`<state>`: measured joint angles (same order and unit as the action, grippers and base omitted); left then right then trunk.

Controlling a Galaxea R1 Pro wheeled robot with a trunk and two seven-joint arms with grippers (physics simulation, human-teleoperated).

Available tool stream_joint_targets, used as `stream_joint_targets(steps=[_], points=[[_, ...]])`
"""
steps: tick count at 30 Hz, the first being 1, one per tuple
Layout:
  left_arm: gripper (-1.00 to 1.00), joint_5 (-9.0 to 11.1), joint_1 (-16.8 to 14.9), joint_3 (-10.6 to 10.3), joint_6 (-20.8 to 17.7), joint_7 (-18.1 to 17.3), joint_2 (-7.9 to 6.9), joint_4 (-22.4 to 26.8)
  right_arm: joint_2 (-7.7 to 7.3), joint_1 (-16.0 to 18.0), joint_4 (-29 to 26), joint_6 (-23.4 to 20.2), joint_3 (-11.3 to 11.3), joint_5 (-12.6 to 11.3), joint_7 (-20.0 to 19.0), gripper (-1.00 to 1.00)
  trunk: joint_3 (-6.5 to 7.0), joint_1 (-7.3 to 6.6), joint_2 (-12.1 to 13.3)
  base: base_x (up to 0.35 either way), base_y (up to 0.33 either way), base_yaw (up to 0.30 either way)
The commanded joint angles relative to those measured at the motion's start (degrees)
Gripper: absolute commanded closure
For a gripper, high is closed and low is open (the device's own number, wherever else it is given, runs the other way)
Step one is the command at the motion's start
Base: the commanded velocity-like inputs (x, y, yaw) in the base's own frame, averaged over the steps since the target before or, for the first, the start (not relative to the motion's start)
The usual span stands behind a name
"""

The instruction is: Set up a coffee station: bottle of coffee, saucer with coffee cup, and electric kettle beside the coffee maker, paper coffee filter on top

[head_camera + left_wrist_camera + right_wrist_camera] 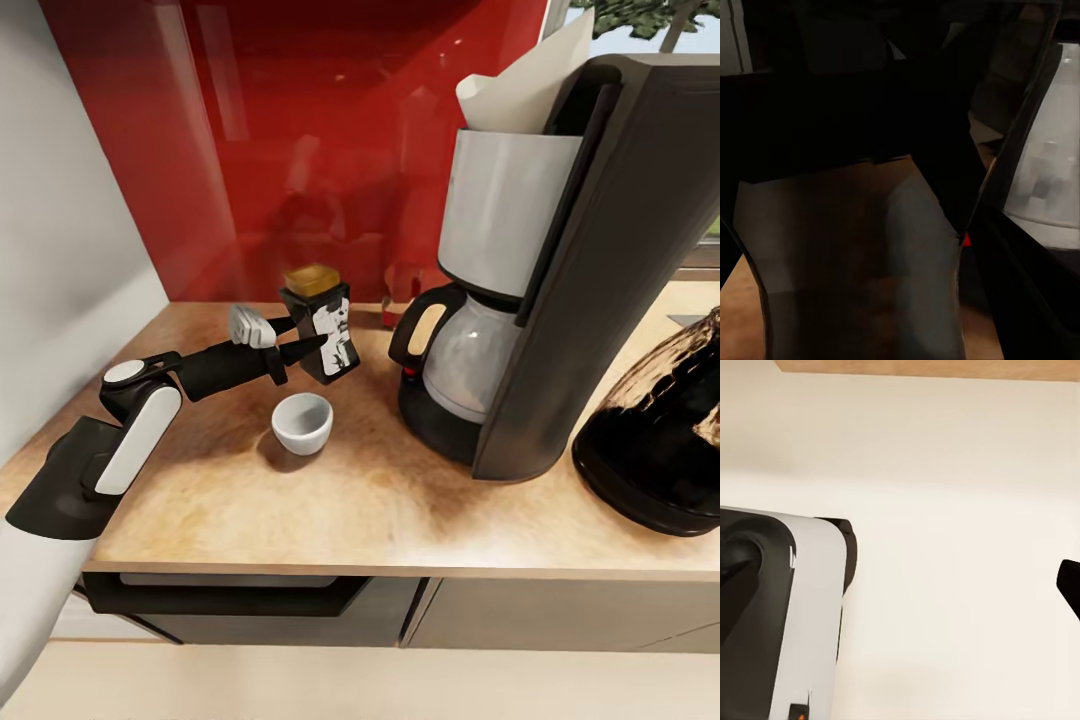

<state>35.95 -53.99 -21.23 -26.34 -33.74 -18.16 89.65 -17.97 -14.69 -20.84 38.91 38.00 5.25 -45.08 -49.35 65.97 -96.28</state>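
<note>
A: Which step is judged to be in hand?

B: The placing of the bottle of coffee point(322, 330). It is seen tilted on the kitchen countertop point(330, 510), at about nine o'clock from the coffee maker point(560, 270), and it is clamped between the fingers of the left gripper point(300, 338). The jar's base appears to touch the wood, though that cannot be settled from the head view.

A: What is called for next?

B: The jar would likely need to be stood upright and released, then the arm drawn back without the coffee cup point(302, 422) being knocked; the cup sits just at six o'clock from the jar, directly on the wood, and no saucer is seen under it.

A: And the rest?

B: A paper coffee filter point(525, 80) is already seen in the machine's top, and the electric kettle point(665, 440) stands at four o'clock from the machine, just beside it. The right gripper is open and empty.

A: The surroundings?

B: A light wood-grain top, a glossy red backsplash point(300, 130) behind, a pale wall point(60, 220) at nine o'clock.
</note>
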Motion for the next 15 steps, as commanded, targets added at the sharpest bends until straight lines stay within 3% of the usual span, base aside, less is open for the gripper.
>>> stream_joint_targets(steps=[1, 15], points=[[1.00, 0.61, -0.05, -0.05, -0.46, 0.08, -0.04, 0.01, 0.04, 0.02, -0.08, 0.20, 0.48, 0.55, -0.24, -1.00, -0.05, 0.00, -0.02, 0.000, 0.000, 0.000], [1.00, 0.61, -0.06, 0.16, -0.53, 0.06, -0.13, 0.00, 0.04, 0.02, -0.08, 0.20, 0.48, 0.55, -0.25, -1.00, -0.08, 0.00, -0.02, 0.024, 0.034, 0.000]])
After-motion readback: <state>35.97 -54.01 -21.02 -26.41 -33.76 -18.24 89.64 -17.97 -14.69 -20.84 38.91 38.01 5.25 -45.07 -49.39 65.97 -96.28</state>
